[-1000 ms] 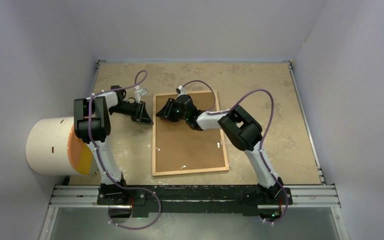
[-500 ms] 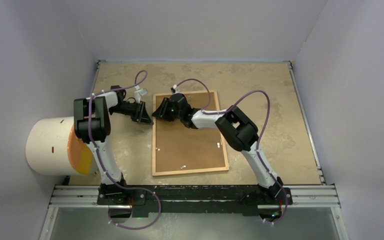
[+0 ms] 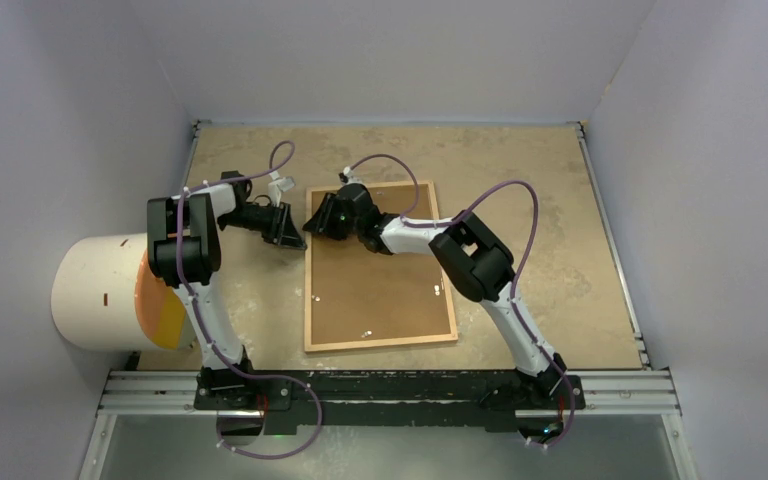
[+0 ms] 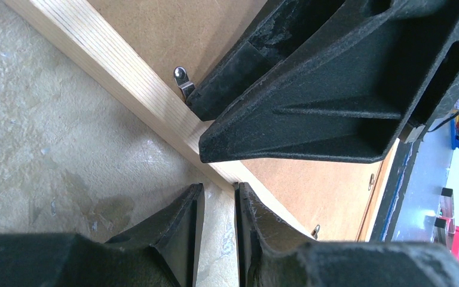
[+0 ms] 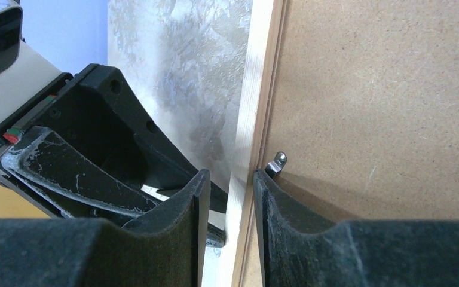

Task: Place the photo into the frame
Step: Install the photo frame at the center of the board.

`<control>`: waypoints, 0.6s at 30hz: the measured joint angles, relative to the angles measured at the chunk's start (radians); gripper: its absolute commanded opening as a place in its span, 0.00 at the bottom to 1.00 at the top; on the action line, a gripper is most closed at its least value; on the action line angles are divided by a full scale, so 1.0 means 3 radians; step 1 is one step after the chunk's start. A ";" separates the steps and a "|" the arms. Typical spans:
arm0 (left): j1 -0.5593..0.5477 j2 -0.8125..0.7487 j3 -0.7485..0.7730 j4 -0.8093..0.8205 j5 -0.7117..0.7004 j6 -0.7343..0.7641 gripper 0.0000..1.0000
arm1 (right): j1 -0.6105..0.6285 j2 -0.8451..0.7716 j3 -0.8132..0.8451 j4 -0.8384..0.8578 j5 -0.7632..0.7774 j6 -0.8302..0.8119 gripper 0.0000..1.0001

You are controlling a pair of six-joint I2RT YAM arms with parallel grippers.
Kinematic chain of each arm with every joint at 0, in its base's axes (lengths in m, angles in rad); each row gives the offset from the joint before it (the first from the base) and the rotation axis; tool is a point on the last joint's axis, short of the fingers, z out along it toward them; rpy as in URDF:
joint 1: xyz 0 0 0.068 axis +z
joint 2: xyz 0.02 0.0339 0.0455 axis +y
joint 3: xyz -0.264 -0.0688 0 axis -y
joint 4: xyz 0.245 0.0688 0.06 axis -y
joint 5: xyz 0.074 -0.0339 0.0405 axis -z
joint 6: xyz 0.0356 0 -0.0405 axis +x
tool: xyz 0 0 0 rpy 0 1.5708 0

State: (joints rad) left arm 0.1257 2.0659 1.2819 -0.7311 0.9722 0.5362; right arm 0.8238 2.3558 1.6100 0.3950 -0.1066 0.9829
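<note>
Wooden frame (image 5: 258,89) rail stands between the right gripper (image 5: 227,182) jaws, grip unclear; left gripper (image 4: 218,192) is also on the rail, slightly parted. Loose hold could let it slip.

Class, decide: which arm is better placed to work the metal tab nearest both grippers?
Right: the right gripper straddles the rail of the frame, a finger beside the tab; the left gripper sits farther from the tab.

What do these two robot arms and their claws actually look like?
Both the left arm and right arm have white links and chunky black joints. A purple cable loops along each. The left gripper and right gripper are black, with two tapered, wedge-shaped fingers.
</note>
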 measured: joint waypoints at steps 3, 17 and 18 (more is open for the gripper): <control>0.0000 -0.0008 -0.0004 0.0000 -0.0001 0.0022 0.26 | -0.0017 -0.0003 -0.0042 0.0074 -0.0078 -0.0015 0.41; -0.0067 -0.0313 -0.0205 -0.0179 -0.0469 0.0440 0.27 | -0.0584 -0.1383 -0.1146 -0.0010 -0.0122 -0.0178 0.81; -0.0076 -0.0357 -0.0251 -0.0178 -0.0512 0.0476 0.28 | -0.0713 -0.1527 -0.1269 -0.0025 -0.0075 -0.0196 0.82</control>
State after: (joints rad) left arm 0.1028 1.9587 1.2068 -0.7845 0.8185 0.6788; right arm 0.6098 1.8977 1.2293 0.3874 -0.1291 0.9241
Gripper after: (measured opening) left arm 0.270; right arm 0.774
